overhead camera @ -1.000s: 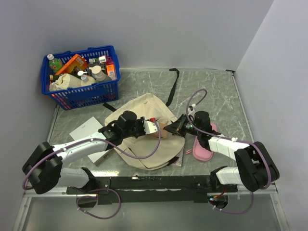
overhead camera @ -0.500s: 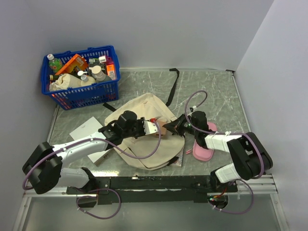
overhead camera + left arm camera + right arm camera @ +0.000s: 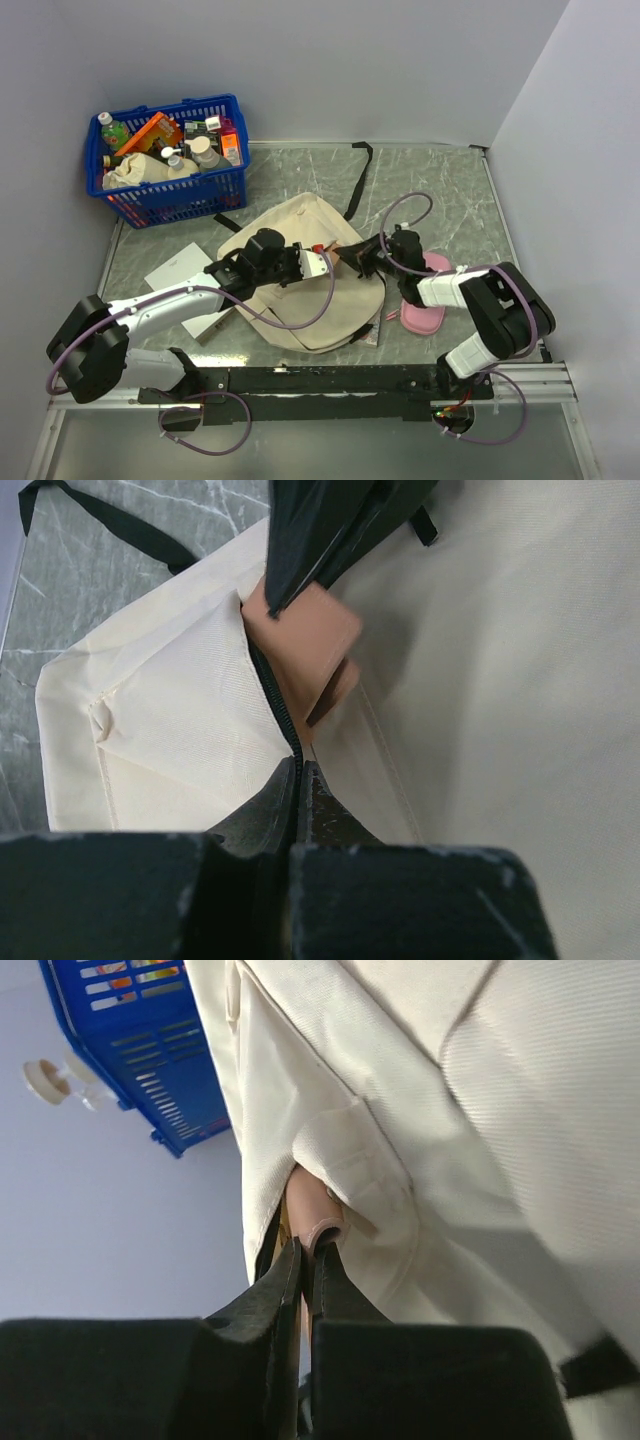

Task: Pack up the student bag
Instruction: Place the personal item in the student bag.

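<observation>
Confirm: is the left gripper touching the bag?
Touching. The left wrist view shows the left gripper shut, pinching the bag at its zipper edge.

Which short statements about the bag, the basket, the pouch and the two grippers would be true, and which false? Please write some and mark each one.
1. The blue basket is empty. False: it is full of bottles and packets.
2. The left gripper is shut on the bag at its zipper edge. True.
3. The pink pouch lies inside the bag. False: it lies on the table, right of the bag.
4. The right gripper is shut on a brown thing at the bag's opening. True.
</observation>
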`<move>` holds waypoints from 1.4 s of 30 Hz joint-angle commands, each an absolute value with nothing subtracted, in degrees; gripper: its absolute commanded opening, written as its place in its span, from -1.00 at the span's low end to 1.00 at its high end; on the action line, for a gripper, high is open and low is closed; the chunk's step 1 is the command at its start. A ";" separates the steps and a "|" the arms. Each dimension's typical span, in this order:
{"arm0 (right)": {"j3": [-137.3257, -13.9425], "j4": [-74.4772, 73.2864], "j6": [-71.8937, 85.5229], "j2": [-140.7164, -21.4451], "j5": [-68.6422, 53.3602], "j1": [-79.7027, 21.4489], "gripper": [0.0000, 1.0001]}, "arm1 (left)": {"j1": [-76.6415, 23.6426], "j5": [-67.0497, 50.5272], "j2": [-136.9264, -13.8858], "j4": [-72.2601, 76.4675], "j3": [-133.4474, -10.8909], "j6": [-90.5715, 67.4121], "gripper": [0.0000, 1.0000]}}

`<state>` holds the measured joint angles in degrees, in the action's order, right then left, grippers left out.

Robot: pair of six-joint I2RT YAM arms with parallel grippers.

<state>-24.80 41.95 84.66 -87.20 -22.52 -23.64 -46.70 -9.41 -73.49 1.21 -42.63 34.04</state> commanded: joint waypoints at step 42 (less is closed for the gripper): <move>-44.38 29.43 64.60 -92.45 -13.80 -36.03 -1.00 | -44.65 -14.15 -71.63 7.03 -43.77 29.97 -0.98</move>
<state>-40.93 24.34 63.37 -89.54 -13.19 -35.38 -44.60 -11.51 -73.73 2.72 -44.03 29.36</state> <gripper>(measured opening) 0.007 0.029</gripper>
